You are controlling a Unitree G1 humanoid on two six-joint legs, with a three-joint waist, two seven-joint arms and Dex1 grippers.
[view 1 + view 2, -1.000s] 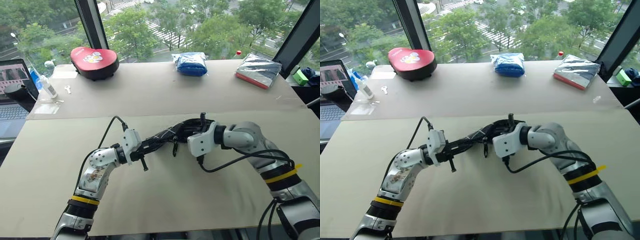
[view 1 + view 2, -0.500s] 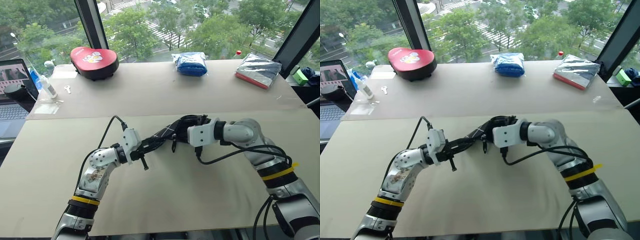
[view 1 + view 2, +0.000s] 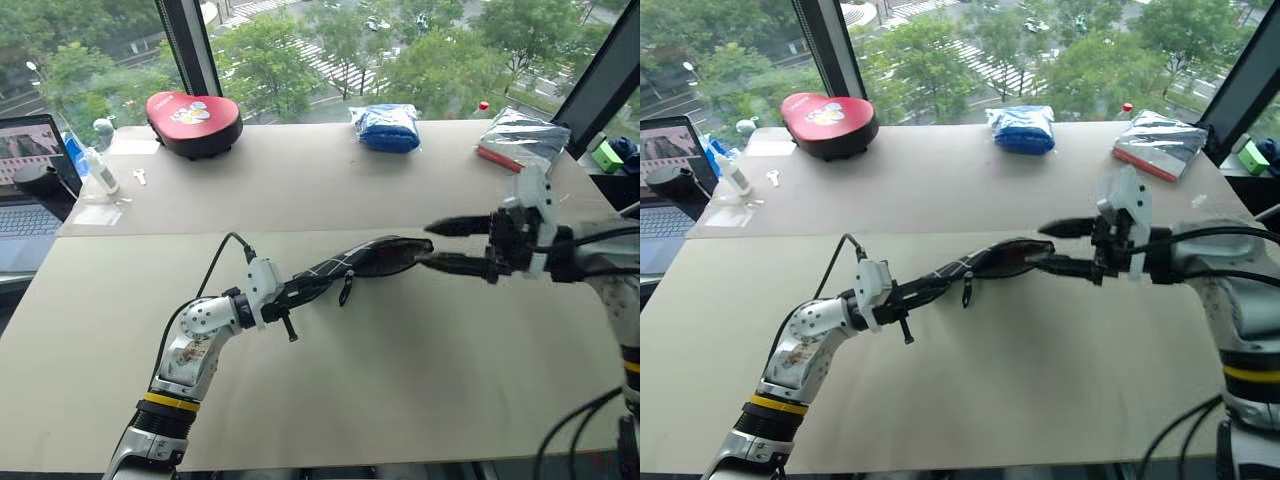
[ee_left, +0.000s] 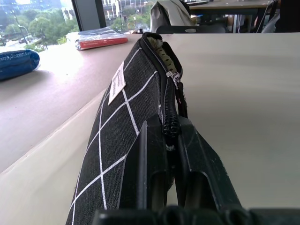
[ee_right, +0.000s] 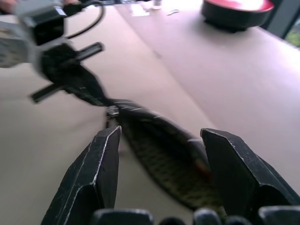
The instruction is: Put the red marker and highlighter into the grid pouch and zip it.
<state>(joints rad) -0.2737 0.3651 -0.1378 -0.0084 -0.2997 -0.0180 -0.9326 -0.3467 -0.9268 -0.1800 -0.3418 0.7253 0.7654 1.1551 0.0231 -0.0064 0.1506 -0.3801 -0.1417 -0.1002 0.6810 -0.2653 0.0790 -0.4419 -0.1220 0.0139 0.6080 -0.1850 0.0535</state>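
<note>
The grid pouch (image 3: 350, 265), black with white lines, is held level above the table, its white label (image 4: 118, 83) facing sideways. My left gripper (image 4: 166, 129) is shut on its near end, right at the zipper. The zipper pull strap (image 3: 343, 292) hangs below the middle. The far end of the pouch gapes open (image 5: 168, 164), and a small red-orange spot (image 5: 202, 166) shows inside. The red marker and the highlighter are hidden. My right gripper (image 3: 425, 246) stands open just right of the pouch's open end, pointing at it, with nothing between its fingers.
Along the back of the table lie a red rounded case (image 3: 192, 110), a blue bag (image 3: 386, 127) and a silver packet (image 3: 520, 135). A laptop (image 3: 30, 160) and a small bottle (image 3: 100, 170) sit at the far left. The tabletop (image 3: 400, 380) below the pouch is bare.
My right gripper has pulled out of the pouch's mouth, moving right and upward, rolling over and opening. The left gripper and pouch have stayed put.
</note>
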